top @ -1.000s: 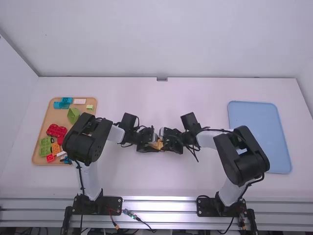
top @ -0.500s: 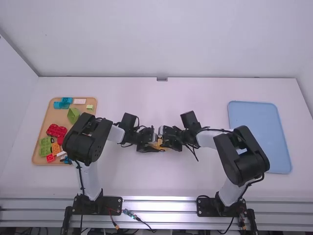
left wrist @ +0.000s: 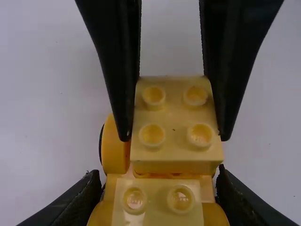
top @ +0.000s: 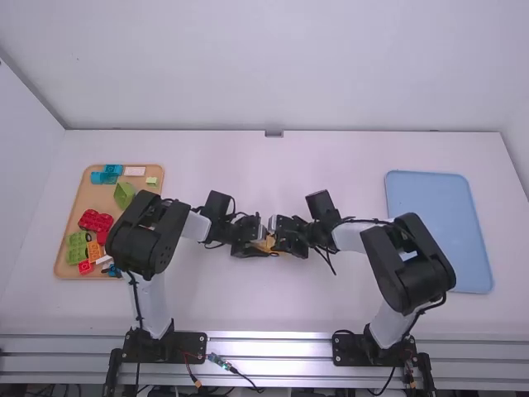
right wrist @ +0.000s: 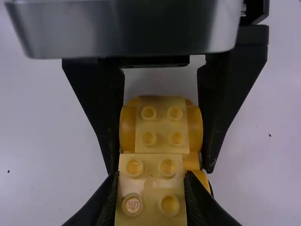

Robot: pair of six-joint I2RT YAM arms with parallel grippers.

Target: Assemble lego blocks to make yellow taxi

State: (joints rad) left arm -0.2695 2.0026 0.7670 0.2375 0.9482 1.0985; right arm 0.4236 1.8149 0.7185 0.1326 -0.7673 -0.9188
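Near the table's middle, the left gripper (top: 248, 238) and the right gripper (top: 291, 236) face each other across the yellow car body (top: 266, 244). The left wrist view shows my left gripper (left wrist: 160, 188) shut on the body's rounded sides. Over the body is a yellow four-stud block (left wrist: 175, 122), pinched by the right gripper's black fingers (left wrist: 225, 70). In the right wrist view my right gripper (right wrist: 150, 181) is shut on that block (right wrist: 150, 176), which overlaps one end of the body (right wrist: 162, 125). I cannot tell whether block and body are joined. A dark-rimmed wheel shows beside them.
A wooden tray (top: 62, 266) at the left holds red (top: 95, 221), green (top: 76, 248), orange (top: 93, 251) and blue (top: 106, 175) blocks. A pale blue tray (top: 438, 231) lies at the right. The left arm's elbow overhangs the wooden tray's right edge.
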